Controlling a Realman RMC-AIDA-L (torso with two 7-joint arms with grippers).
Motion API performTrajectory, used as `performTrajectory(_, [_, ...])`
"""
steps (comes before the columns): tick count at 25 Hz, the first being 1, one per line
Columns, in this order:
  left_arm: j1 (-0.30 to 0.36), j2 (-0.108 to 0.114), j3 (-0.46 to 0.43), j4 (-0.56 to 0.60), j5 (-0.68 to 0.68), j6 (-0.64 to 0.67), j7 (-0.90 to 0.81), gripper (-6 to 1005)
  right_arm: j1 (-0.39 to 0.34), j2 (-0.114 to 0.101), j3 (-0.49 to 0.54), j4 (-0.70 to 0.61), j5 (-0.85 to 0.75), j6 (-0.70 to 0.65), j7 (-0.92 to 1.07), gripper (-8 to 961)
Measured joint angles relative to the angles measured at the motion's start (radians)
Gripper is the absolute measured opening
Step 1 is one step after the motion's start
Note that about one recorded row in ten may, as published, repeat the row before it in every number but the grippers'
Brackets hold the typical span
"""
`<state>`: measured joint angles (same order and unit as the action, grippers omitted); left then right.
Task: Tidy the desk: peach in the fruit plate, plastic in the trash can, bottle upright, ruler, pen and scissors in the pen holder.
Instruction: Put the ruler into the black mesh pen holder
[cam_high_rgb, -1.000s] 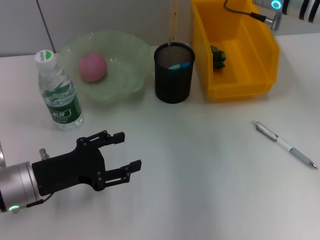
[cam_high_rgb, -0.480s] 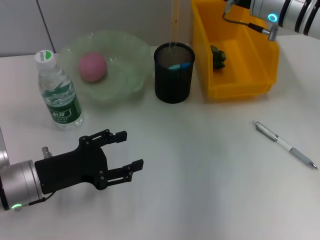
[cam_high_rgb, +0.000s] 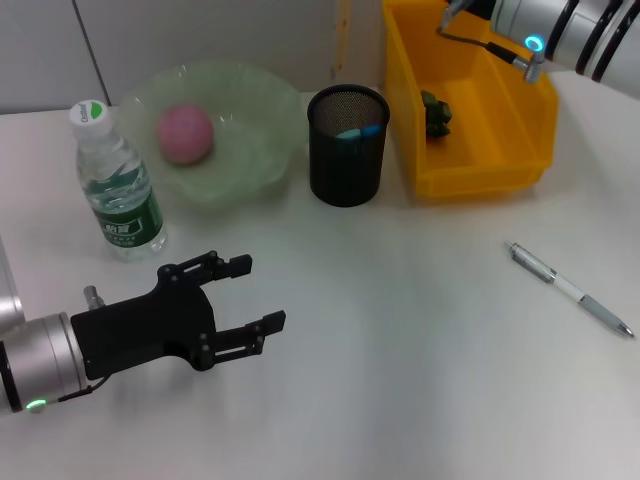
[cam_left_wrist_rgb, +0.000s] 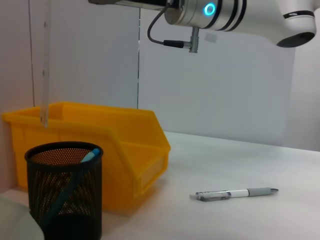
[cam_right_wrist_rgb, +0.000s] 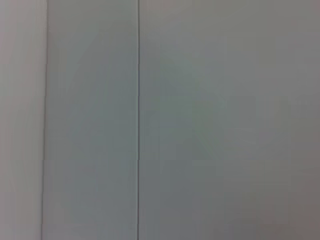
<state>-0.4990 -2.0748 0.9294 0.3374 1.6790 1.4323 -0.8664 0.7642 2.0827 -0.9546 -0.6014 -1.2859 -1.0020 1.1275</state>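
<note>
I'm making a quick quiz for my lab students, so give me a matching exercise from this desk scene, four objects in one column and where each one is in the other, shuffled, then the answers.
Things:
1. peach
2. pen
3. bottle
4. crumpled green plastic

Places or states:
A. lying loose on the table, on the robot's right
B. inside the yellow bin
C. in the pale green fruit plate
D. standing upright beside the plate

Pairs: 1-C, 2-A, 3-D, 4-B
</note>
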Motion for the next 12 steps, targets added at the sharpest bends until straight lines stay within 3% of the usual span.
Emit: performTrajectory(12, [-0.013, -0.001, -0.003, -0.018, -0.017, -0.040, -0.013, 796, 0.016, 0.003, -0.023, 0.112, 0.139, -0.001, -0.166, 382])
